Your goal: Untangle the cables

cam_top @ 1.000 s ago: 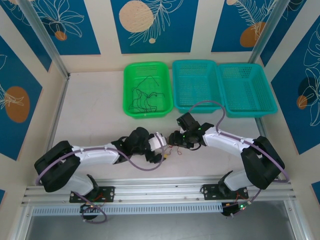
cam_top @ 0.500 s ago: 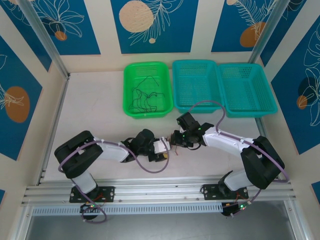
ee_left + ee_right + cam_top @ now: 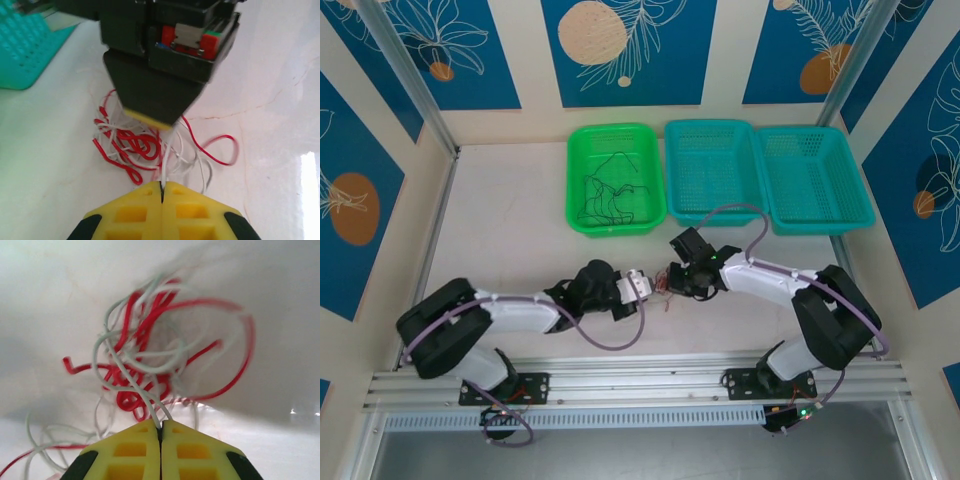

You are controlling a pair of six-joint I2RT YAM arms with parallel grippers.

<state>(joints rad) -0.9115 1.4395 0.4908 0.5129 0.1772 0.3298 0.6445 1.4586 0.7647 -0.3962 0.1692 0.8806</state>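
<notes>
the pale table (image 3: 510, 220) takes up most of the top view, with three baskets in a row along its far edge. the green basket (image 3: 613, 129) sits on the left. a teal basket (image 3: 710, 126) is in the middle, and a second teal basket (image 3: 812, 131) touches it on the right.

the left arm (image 3: 510, 312) and the right arm (image 3: 770, 280) both lie low over the near part of the table and reach inward toward each other. they almost meet near the table's centre line, in front of the green basket and the middle teal basket.

the left gripper (image 3: 161, 192) has its yellow fingertips pressed flat together, with a white cable (image 3: 168, 150) pinched in the seam. just beyond it hangs the black body of the right gripper (image 3: 148, 118), tips down over the tangle.

from its own wrist, the right gripper (image 3: 161, 432) is likewise closed tight, and a white cable (image 3: 136, 388) runs into the line between its fingers.

the red and white cables (image 3: 665, 293) are a small knotted bunch on the table between the two grippers, with loops spilling out to the sides.

loose black cables (image 3: 605, 195) lie inside the green basket.
</notes>
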